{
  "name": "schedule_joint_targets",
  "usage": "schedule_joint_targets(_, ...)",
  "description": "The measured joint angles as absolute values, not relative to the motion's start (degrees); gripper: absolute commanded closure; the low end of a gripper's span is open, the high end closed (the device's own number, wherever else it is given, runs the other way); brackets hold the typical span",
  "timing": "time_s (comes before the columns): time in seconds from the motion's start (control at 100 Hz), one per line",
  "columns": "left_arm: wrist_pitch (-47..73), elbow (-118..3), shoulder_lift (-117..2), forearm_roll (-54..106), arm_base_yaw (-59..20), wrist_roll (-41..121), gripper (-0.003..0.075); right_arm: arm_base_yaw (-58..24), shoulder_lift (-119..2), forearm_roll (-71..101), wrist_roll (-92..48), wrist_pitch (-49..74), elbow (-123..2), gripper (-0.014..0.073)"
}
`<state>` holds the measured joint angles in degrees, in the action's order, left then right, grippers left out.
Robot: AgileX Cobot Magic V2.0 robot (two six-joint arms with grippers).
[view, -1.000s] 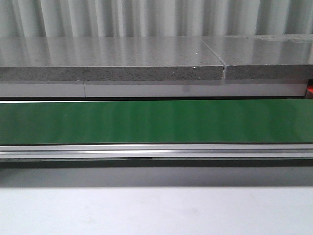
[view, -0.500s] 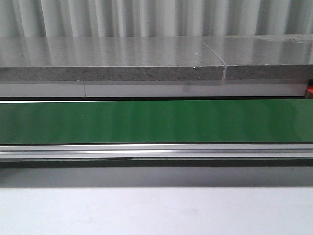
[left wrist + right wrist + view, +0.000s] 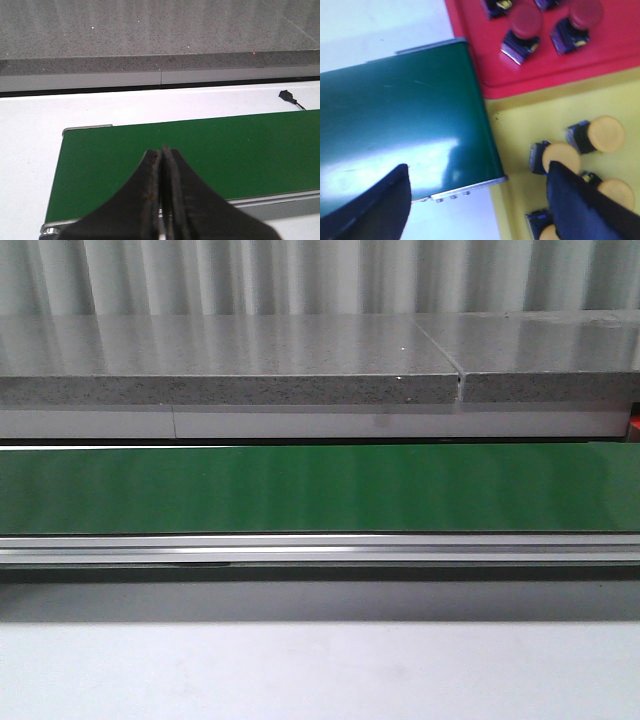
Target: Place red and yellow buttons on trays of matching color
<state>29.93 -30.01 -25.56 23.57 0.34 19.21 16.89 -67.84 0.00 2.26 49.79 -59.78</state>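
Observation:
In the right wrist view a red tray point(image 3: 620, 55) holds several red buttons point(image 3: 525, 22) with blue block bases. Beside it, a yellow tray point(image 3: 520, 125) holds several yellow buttons point(image 3: 605, 134). My right gripper point(image 3: 479, 170) is open and empty above the green belt's end, next to the yellow tray; one finger point(image 3: 580, 205) covers part of a yellow button. My left gripper point(image 3: 161, 150) is shut with nothing in it, over the other end of the green belt point(image 3: 200, 145). The front view shows no button or gripper, only a bit of the red tray at its right edge.
The green conveyor belt point(image 3: 320, 488) runs across the front view with a metal rail point(image 3: 320, 548) along its near side. Behind it is a grey speckled counter point(image 3: 230, 365), in front a white table point(image 3: 320, 670). A small black sensor point(image 3: 286, 95) lies on the white surface.

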Motion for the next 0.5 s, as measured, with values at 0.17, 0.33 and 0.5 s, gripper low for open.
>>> schedule_joint_targets(0.17, 29.93, -30.01, -25.56, 23.57, 0.34, 19.21, 0.074, 8.06, -62.56, 0.0, 0.0, 47.49, -58.9, 0.0034)
schedule_joint_targets(0.33, 29.93, -30.01, -25.56, 23.57, 0.34, 19.21, 0.074, 3.7, -56.69, 0.0, -1.3, 45.29, -55.43, 0.0034)
schedule_joint_targets(0.5, 29.93, -30.01, -25.56, 23.57, 0.34, 19.21, 0.074, 3.14, -48.71, 0.0, -1.83, 44.25, -49.81, 0.0034)
